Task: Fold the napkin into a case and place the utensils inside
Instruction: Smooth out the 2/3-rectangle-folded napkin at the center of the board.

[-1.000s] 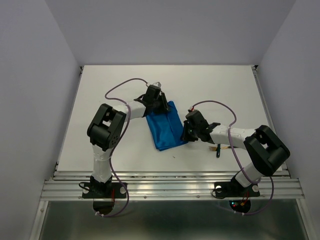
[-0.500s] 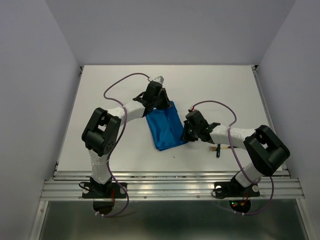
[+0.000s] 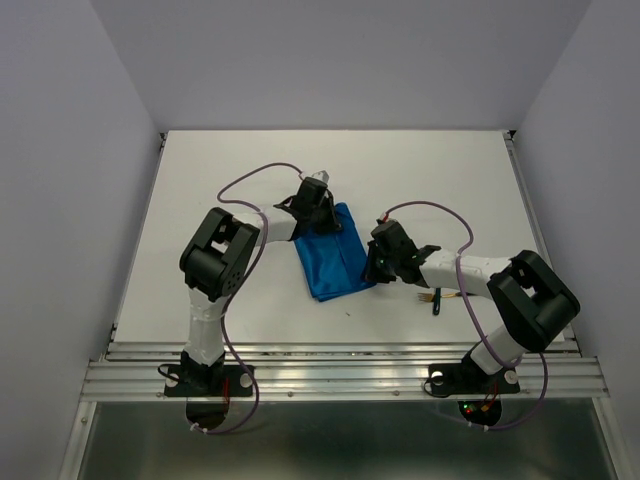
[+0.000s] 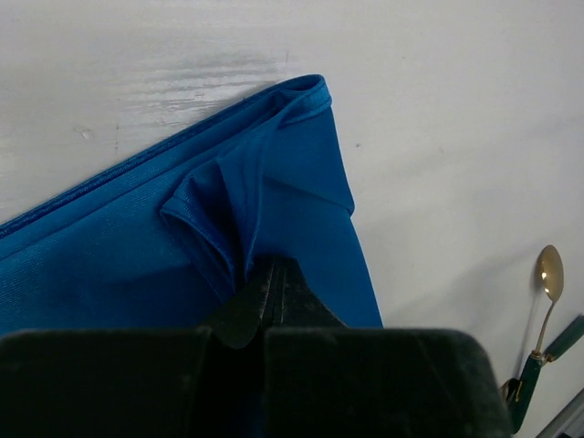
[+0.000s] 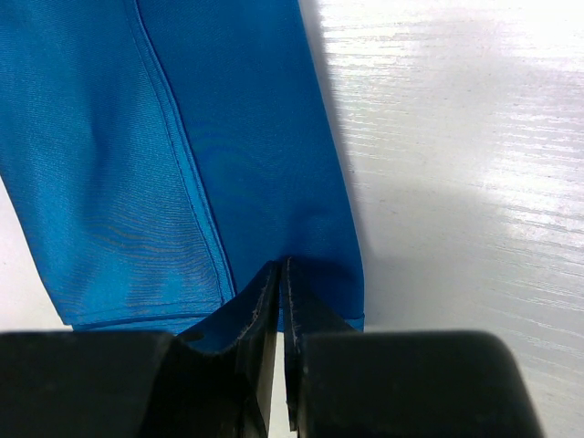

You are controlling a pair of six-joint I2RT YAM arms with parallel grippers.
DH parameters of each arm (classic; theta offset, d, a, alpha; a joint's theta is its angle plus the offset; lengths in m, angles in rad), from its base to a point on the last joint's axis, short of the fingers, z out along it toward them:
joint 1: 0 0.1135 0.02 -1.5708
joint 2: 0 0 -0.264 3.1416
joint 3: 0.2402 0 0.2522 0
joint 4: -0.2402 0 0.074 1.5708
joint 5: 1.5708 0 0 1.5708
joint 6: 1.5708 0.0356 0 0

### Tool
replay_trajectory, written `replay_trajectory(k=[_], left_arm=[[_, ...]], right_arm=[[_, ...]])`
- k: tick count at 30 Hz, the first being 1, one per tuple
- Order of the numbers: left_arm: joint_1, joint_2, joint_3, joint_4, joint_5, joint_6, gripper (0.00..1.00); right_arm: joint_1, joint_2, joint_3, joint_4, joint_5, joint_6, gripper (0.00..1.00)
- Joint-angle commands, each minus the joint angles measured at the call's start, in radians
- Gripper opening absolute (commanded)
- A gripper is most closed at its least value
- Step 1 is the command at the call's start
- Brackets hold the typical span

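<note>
On the white surface (image 3: 200,180), the left arm (image 3: 215,255) reaches over to the far-right corner of the blue napkin (image 3: 332,255). Its jaws are closed tight on a pinch of the cloth. The left wrist view shows the fabric (image 4: 137,246) gathered into a small raised pleat that runs straight into the dark fingertips (image 4: 265,297), with the hemmed corner just beyond them.

The napkin lies folded into a long strip near the middle of the surface, slanting from far-left to near-right.

At the strip's near-right edge, the right arm (image 3: 525,295) comes in from the right. Its jaws are pressed almost together on the edge of the cloth. The right wrist view shows the blue fabric (image 5: 109,164) and its stitched hem leading down between the two dark fingers (image 5: 260,310), with bare surface on the right.

The utensils (image 3: 432,298) lie on the surface to the right of the napkin, apart from it and close under the right arm. The gold spoon (image 4: 548,271) and a dark green handle (image 4: 566,333) show at the edge of the left wrist view.
</note>
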Motion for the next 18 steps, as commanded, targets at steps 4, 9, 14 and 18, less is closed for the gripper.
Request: replay_trajectory(k=[4,9,14,18], left_arm=[[0.008,0.034,-0.012,0.022,-0.004,0.034,0.0],[0.01,0.042,-0.021,0.028,0.025,0.065,0.0],[0.011,0.046,-0.03,0.037,0.053,0.082,0.0],[0.017,0.049,-0.044,0.06,0.076,0.088,0.0]], right_arm=[[0.009,-0.029,0.015,-0.116,0.056,-0.03,0.12],[-0.002,-0.058,0.194,-0.152,0.069,-0.085,0.16],[-0.069,0.087,0.385,-0.147,0.037,-0.105,0.16],[-0.138,0.215,0.529,-0.129,-0.018,-0.094,0.17]])
